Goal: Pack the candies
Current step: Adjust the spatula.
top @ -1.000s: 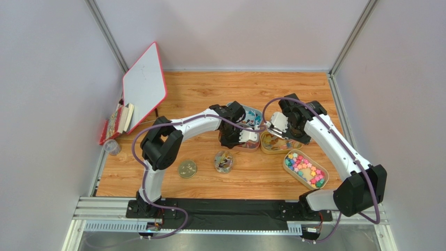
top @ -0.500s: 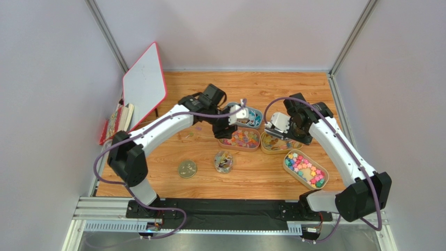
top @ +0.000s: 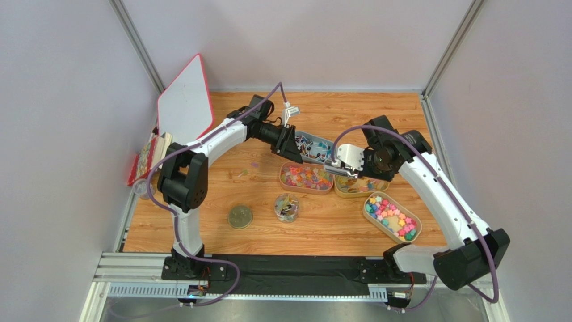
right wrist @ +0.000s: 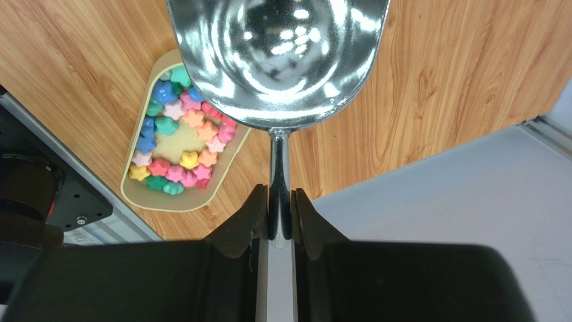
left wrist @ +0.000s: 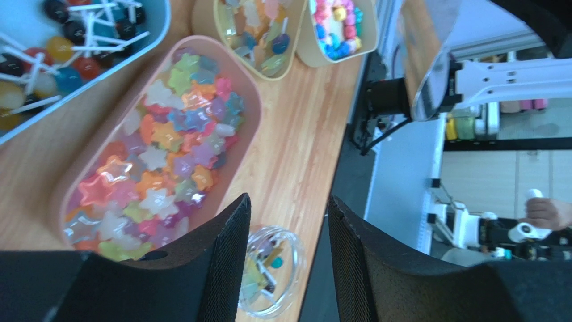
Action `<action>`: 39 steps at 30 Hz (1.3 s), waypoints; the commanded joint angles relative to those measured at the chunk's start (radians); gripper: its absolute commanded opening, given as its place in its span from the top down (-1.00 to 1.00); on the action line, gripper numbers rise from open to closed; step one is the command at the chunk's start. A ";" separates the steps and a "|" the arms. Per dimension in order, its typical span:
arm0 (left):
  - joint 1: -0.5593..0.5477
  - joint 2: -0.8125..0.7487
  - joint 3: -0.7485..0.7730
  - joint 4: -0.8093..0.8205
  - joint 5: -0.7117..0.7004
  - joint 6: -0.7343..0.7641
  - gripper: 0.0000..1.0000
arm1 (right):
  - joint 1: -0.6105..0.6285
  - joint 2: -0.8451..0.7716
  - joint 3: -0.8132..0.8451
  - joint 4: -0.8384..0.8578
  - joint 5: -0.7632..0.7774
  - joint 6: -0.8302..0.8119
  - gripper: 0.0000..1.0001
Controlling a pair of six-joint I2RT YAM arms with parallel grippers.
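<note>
The candies lie in four trays: translucent stars in a pink tray (top: 307, 177) (left wrist: 158, 154), lollipops in a blue tray (top: 315, 146) (left wrist: 54, 47), mixed sweets in a tan tray (top: 359, 184) (left wrist: 258, 33), and bright stars in another tan tray (top: 391, 216) (right wrist: 178, 144). A clear jar (top: 287, 206) (left wrist: 272, 272) holds a few candies. My left gripper (top: 292, 142) (left wrist: 289, 215) hangs open and empty above the table, beside the blue tray. My right gripper (top: 346, 163) (right wrist: 279, 201) is shut on the handle of an empty metal scoop (right wrist: 278, 54), between the pink and mixed trays.
The jar's lid (top: 240, 216) lies flat on the wood, left of the jar. A red-rimmed whiteboard (top: 184, 111) leans at the back left with books (top: 151, 153) beneath it. Grey walls and metal posts close in the table.
My left arm has swung from over the pink tray up and a little back, and its jaws have opened. My right arm has carried the scoop a little to the left.
</note>
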 commanded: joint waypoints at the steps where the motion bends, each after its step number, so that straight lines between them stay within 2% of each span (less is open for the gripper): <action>1: -0.015 -0.036 0.036 0.093 0.107 -0.122 -0.07 | 0.026 0.055 0.082 0.029 -0.035 0.000 1.00; 10: -0.019 -0.039 0.034 0.114 0.106 -0.132 -0.08 | 0.100 0.153 0.099 0.042 -0.016 0.060 1.00; 22: -0.036 -0.041 0.019 0.126 0.115 -0.130 -0.05 | 0.134 0.244 0.198 0.075 -0.007 0.097 1.00; 29: -0.047 -0.030 0.022 0.162 0.136 -0.156 0.17 | 0.178 0.265 0.199 0.079 -0.005 0.104 1.00; 34: -0.048 -0.034 -0.004 0.195 0.163 -0.176 0.57 | 0.198 0.274 0.197 0.092 0.001 0.117 1.00; 39: -0.050 -0.044 -0.044 0.211 0.176 -0.191 0.61 | 0.198 0.274 0.194 0.108 0.011 0.127 1.00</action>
